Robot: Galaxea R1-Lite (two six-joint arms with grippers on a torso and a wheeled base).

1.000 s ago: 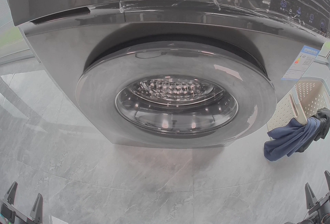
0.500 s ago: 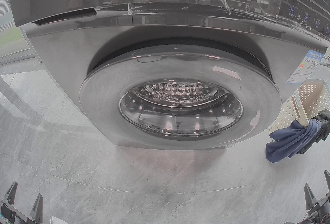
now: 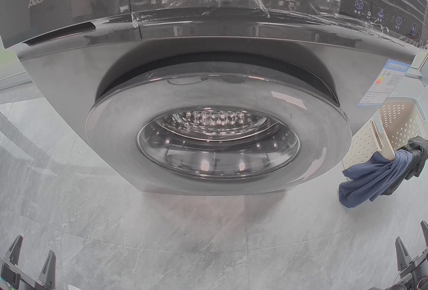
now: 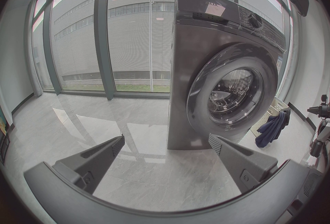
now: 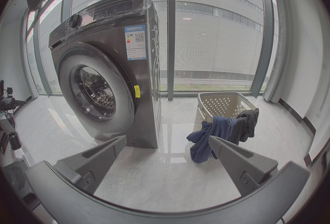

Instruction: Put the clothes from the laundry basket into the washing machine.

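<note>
**door shut, both claws empty, clothes hanging on the basket rim**

the washing machine [image 3: 214, 50] stands straight ahead, its round glass door [image 3: 218, 144] closed flat against the front. the drum [image 3: 218, 119] behind the glass looks bare. just beside the machine, on the robot's right, sits the cream laundry basket [image 5: 225, 104]. a blue garment [image 5: 209, 135] hangs over its near rim with the tail down on the floor [image 5: 172, 173], and a black garment [image 5: 247, 125] is draped touching it.

the left gripper [image 4: 165, 138] is spread wide with nothing in it, low and well short of the machine. the right gripper [image 5: 166, 138] is just as wide and empty, facing the basket from some way off.

to my eye nothing is loaded yet, and that door wants opening first. where its catch sits i can't tell from here. after that the right arm looks the handier one. i'd pinch the blue cloth where it bunches at the rim, not the loose tail, then lift high so the tail clears the floor. the black piece could easily drag along with it.
</note>
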